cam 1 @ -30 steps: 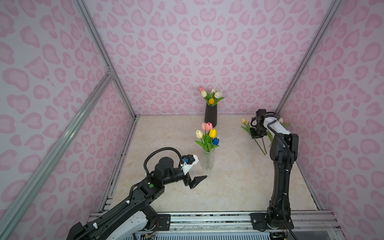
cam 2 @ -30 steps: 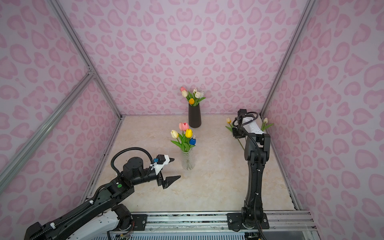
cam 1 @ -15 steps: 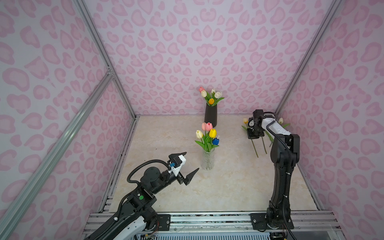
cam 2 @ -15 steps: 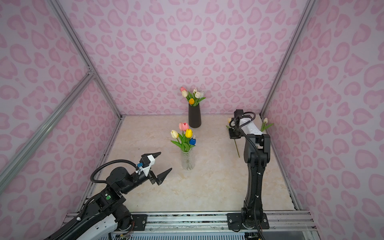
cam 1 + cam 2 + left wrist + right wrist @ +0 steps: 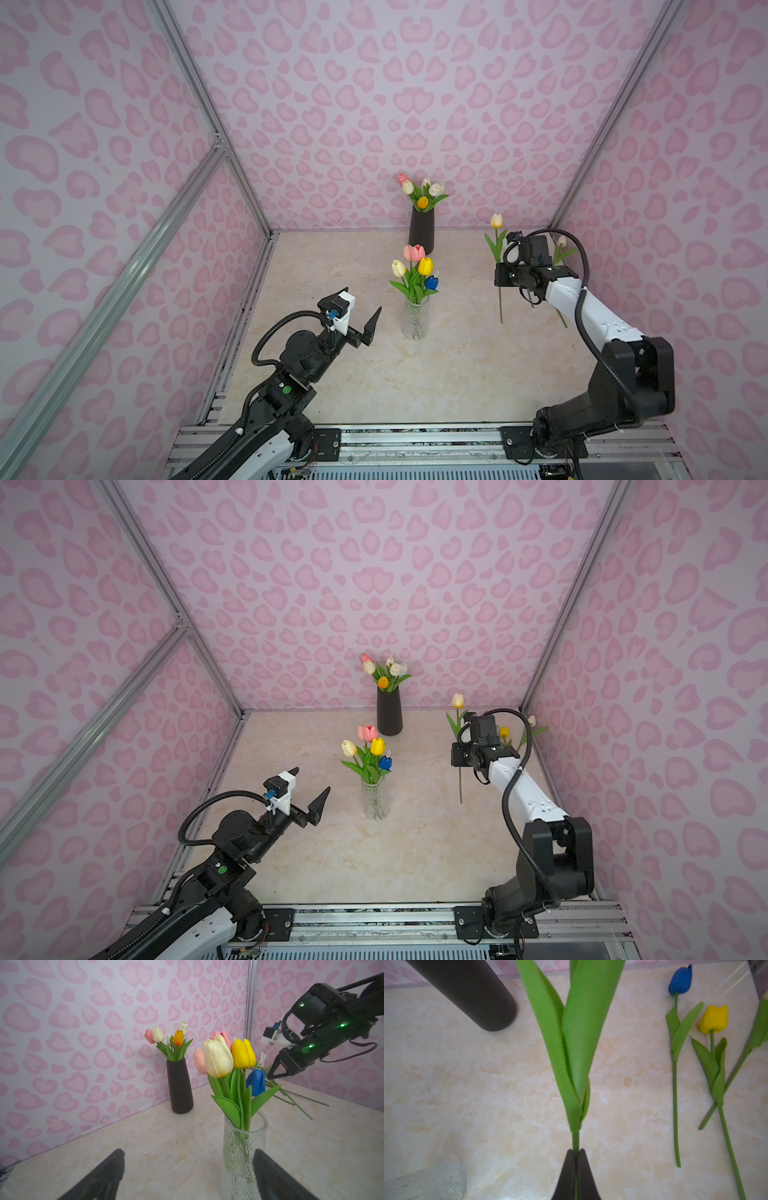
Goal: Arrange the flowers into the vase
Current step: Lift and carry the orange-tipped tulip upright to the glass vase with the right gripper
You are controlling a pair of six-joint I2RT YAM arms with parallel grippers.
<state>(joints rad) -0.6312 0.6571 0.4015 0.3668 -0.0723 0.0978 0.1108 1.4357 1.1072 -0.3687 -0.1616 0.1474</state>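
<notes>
— At the right of both top views, your right gripper (image 5: 498, 277) pinches the stem of a cream tulip (image 5: 496, 220), which stands upright.

— And your left gripper (image 5: 362, 300)?

— Lower left, jaws spread wide around nothing, facing the glass vase (image 5: 414, 320) at centre, which holds a bunch of tulips (image 5: 415, 270). A blue tulip (image 5: 681, 979) and a yellow tulip (image 5: 714, 1019) lie flat on the table (image 5: 332, 374) beside your right arm.

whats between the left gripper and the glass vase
Only bare tabletop; nothing lies between the left gripper and the glass vase, as both top views show.
</notes>
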